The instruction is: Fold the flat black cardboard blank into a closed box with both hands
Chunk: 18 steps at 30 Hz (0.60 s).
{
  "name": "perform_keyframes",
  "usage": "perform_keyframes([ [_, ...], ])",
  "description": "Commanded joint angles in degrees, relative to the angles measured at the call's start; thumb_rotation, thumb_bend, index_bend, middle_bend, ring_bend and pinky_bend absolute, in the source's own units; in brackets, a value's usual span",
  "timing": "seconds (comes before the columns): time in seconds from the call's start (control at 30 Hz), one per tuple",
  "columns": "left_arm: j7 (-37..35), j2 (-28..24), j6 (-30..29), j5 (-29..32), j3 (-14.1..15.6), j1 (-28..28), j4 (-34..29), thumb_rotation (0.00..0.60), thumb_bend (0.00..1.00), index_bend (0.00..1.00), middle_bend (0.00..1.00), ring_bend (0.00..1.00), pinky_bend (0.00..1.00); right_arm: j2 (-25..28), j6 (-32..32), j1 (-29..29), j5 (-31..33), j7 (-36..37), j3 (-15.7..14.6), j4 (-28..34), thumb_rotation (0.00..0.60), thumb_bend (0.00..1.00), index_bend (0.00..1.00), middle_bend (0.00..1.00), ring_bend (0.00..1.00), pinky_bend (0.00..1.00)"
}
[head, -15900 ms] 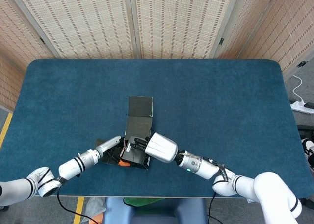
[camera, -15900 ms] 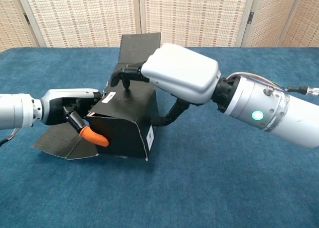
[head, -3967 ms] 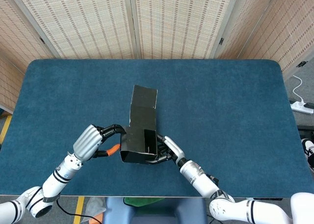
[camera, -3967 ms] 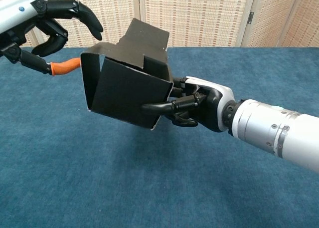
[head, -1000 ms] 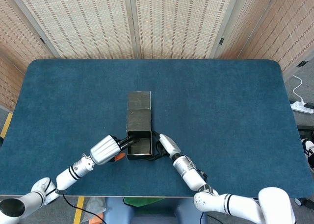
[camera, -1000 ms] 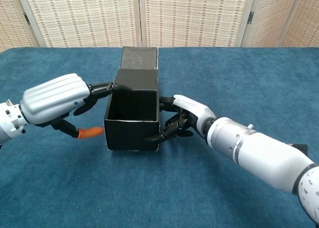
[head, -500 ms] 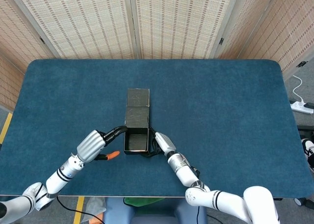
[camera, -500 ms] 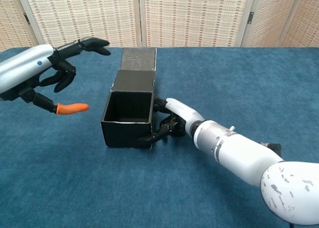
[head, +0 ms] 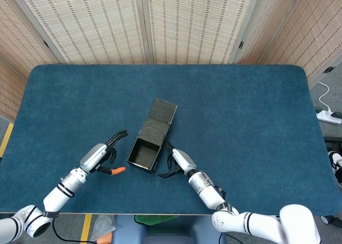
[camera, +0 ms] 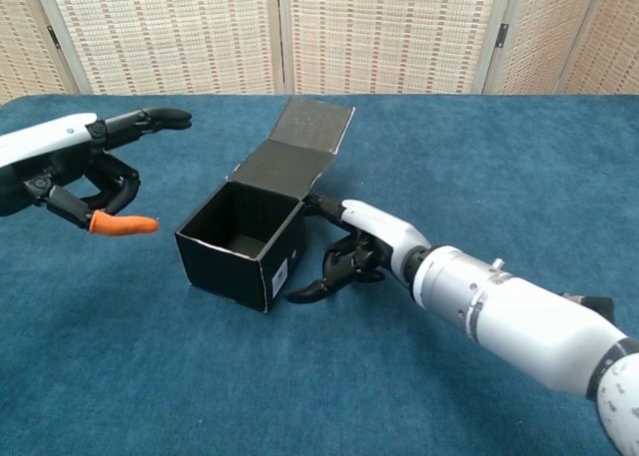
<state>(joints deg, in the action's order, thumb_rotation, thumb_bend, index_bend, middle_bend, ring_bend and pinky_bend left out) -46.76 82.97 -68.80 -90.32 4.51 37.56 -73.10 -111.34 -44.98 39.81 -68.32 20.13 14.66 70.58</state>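
The black cardboard box (head: 143, 151) (camera: 240, 240) stands on the table with its top open and nothing visible inside. Its lid flap (head: 162, 111) (camera: 314, 127) lies back toward the far right. My left hand (head: 98, 156) (camera: 68, 167) hovers to the left of the box, clear of it, fingers spread and its orange thumb tip pointing at the box. My right hand (head: 179, 160) (camera: 363, 240) is against the box's right wall with its fingers (camera: 312, 291) spread along it. One fingertip touches the rear corner of the rim, and the hand holds nothing.
The blue cloth table (head: 256, 121) (camera: 479, 167) stretches wide on both sides of the box. Woven screens (head: 181, 25) stand behind its far edge. A white label (camera: 279, 273) marks the box's near right wall. The table's front edge lies just below my forearms.
The box has turned so that its lid now points far right. My left hand has pulled back to the left. My right hand no longer clasps the wall.
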Motion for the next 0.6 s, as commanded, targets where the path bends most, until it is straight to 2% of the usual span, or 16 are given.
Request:
perform_keyframes([
  [0.03,-3.3,-1.7,8.0,2.6,0.6,2.0,0.1,0.600,0.22,0.00,0.00,0.67,0.93,4.0,-0.2,-1.9,1.5,-1.4,-0.8,4.2,0.600,0.00,0.00,0.00,0.60,1.00],
  [0.23,-8.0,0.8,15.7,3.3,0.3,4.2,5.8,0.600,0.22,0.00,0.00,0.65,0.92,16.3,0.9,-4.7,3.9,-3.5,-1.8,18.5,0.600,0.00,0.00,0.00,0.60,1.00],
  [0.37,-9.9,1.9,16.9,3.0,0.1,4.7,7.6,0.600,0.22,0.00,0.00,0.65,0.92,19.5,-0.3,-5.6,4.3,-4.2,-1.5,22.7,0.600,0.00,0.00,0.01,0.60,1.00],
  [0.47,-14.2,4.0,18.2,2.3,-0.3,5.7,10.4,0.600,0.22,0.00,0.00,0.65,0.92,23.9,-3.5,-6.9,2.8,-5.4,-0.8,28.7,0.600,0.00,0.00,0.03,0.60,1.00],
  [0.5,-16.5,5.4,19.8,1.9,-0.5,6.8,11.7,0.600,0.22,0.00,0.00,0.65,0.92,25.9,-6.3,-7.6,0.9,-5.3,0.8,32.1,0.600,0.00,0.00,0.03,0.60,1.00],
  [0.6,-20.3,7.4,20.9,0.4,-0.4,8.2,14.7,0.600,0.22,0.00,0.00,0.64,0.92,27.9,-7.5,-7.9,0.4,-5.3,1.4,34.7,0.600,0.00,0.00,0.04,0.60,1.00],
])
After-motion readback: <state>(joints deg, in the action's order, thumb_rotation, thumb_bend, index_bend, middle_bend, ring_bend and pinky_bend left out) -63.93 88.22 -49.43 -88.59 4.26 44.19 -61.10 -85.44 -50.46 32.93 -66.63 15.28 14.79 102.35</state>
